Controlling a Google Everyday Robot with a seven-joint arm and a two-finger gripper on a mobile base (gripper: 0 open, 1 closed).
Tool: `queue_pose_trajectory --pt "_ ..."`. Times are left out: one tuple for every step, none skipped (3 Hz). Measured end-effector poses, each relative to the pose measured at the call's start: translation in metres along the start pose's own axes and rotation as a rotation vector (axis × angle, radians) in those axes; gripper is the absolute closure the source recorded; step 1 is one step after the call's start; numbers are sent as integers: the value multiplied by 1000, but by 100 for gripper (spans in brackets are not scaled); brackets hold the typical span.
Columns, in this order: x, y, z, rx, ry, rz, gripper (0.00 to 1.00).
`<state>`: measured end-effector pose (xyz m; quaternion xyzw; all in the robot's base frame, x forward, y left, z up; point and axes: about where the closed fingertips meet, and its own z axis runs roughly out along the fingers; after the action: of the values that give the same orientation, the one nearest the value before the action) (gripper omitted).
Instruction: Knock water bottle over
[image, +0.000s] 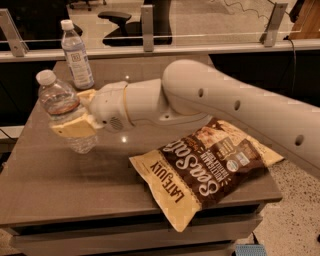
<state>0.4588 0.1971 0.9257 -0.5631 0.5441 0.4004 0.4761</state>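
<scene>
At the left of the counter (55, 190), my tool (70, 114) is clasping the leaning water bottle (57, 97); I'm favouring tipping it further leftward, then releasing.

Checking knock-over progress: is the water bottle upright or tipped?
Tilted, not down: the water bottle leans cap-left, its base off the table, with the gripper against its middle.
</scene>
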Motion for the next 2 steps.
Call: queue_pose_trajectory --pt "-18 -22 -42 4 119 -54 100" --pt "-40 -47 -76 -8 280 -102 100"
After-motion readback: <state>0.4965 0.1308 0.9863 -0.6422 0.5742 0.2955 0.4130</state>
